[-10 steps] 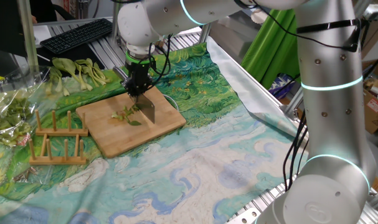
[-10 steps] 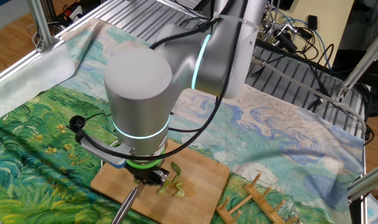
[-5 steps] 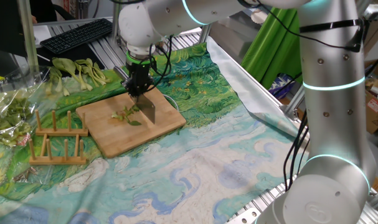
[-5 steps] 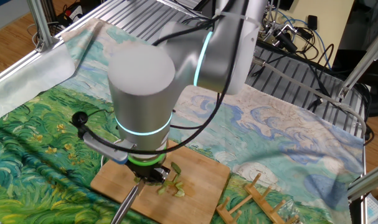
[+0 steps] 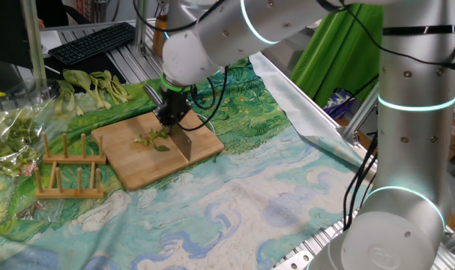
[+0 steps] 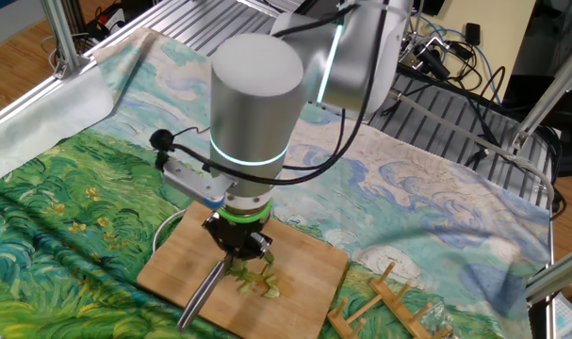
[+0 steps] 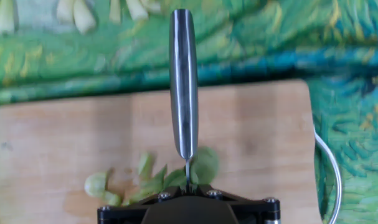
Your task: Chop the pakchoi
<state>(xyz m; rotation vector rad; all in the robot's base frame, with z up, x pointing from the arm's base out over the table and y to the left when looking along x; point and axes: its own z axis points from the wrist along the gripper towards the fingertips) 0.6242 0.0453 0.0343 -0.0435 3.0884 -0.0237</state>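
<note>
Clamped tight on the knife (image 5: 181, 137), the gripper (image 5: 169, 114) has shifted the blade slightly over the cutting board's (image 5: 133, 166) middle — right at the pakchoi (image 5: 154, 139), whose cut bits lie mid-board. That suggests a slice finished; more cuts likely remain. Open board remains on both sides of the blade.

arm (image 6: 257, 113) upright over board (image 6: 309, 268); gripper (image 6: 238, 247) closed on knife (image 6: 203, 294), handle slanting down-left | pakchoi (image 6: 257, 279) bits on board beside gripper | rack (image 6: 375, 301) right of board; painted cloth (image 6: 59, 226) beneath
</note>
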